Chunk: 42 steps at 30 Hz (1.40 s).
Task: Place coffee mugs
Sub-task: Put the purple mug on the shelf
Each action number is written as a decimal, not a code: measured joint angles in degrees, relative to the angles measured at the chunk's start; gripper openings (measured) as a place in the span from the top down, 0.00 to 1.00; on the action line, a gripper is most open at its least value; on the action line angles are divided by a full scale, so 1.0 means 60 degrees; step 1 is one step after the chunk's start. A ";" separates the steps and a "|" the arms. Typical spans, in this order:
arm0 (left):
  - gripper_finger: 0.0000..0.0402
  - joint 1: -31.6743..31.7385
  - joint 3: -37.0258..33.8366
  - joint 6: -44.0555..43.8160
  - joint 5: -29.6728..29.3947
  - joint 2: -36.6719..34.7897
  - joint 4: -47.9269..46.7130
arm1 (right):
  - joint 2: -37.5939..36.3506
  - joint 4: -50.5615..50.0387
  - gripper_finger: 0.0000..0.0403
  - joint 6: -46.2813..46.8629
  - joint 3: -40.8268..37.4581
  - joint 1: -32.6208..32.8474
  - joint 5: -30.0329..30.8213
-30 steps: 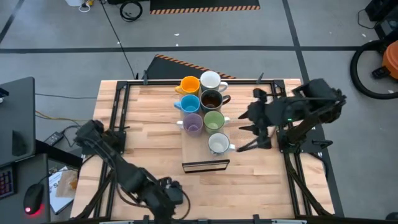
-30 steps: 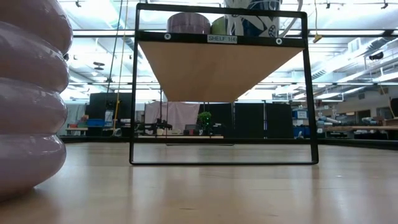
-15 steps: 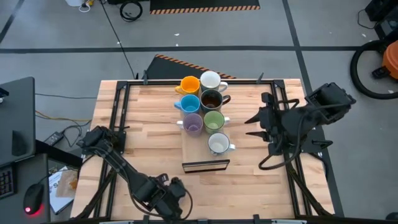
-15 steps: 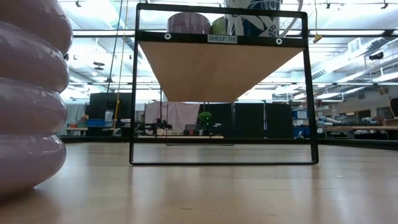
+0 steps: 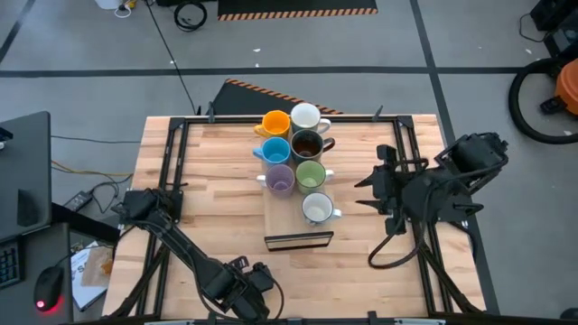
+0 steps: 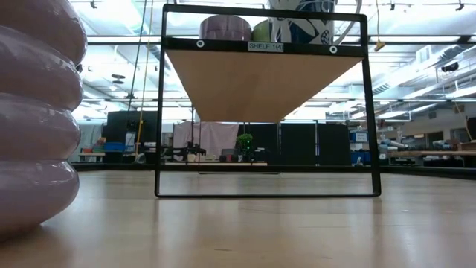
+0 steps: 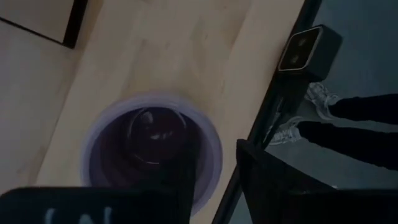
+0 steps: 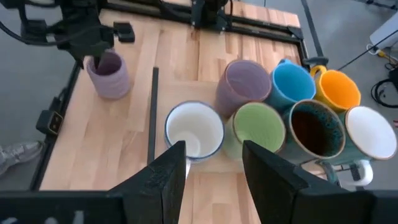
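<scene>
1. Butcher-block table (image 5: 199,181) fills the high view, with black rails along its sides and a grey floor around it.
2. Left arm reaches from the table's left side down to the near edge. Right arm sits over the right rail, pointing in toward the middle.
3. Raised wooden shelf (image 5: 291,223) on a black frame stands in the middle of the table, running from the far edge toward the near one; the low view looks under it.
4. Seven coffee mugs stand upright on the shelf in two close rows, far end to near end:
   - orange mug (image 5: 275,123), light blue mug (image 5: 275,150) and lavender mug (image 5: 280,180) on the left-arm side;
   - white mug (image 5: 305,116), dark brown mug (image 5: 307,144), green mug (image 5: 311,173) and grey-white mug (image 5: 316,208) on the right-arm side.
5. Second lavender mug (image 8: 111,76) is off the shelf. It stands upright on the bare table by the near edge, on the left arm's side, and its ribbed wall looms at the low view's left.
6. Left gripper (image 8: 96,53) is right over this mug's mouth. Whether it grips the rim or is letting go, I cannot tell.
7. Right gripper (image 8: 214,165) hangs clear of the shelf, beside the grey-white mug, its jaws partly open and holding nothing.
8. Person's shoes (image 7: 320,93) and dark trouser legs show on the floor past the table's edge.
</scene>
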 joint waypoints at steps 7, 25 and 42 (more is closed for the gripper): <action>0.56 -0.0011 0.0000 -0.0158 0.0080 0.0323 0.0009 | 0.0007 0.0013 0.59 0.0167 -0.0342 0.0029 -0.0095; 0.79 -0.0009 0.0002 0.0162 0.0584 0.0925 -0.0499 | 0.0007 0.0055 0.59 0.0196 -0.0346 0.0247 -0.0055; 0.90 0.0776 0.0000 0.2124 0.0797 -0.1420 -0.3622 | 0.0004 0.0051 0.59 -0.0050 -0.0346 0.0247 0.0085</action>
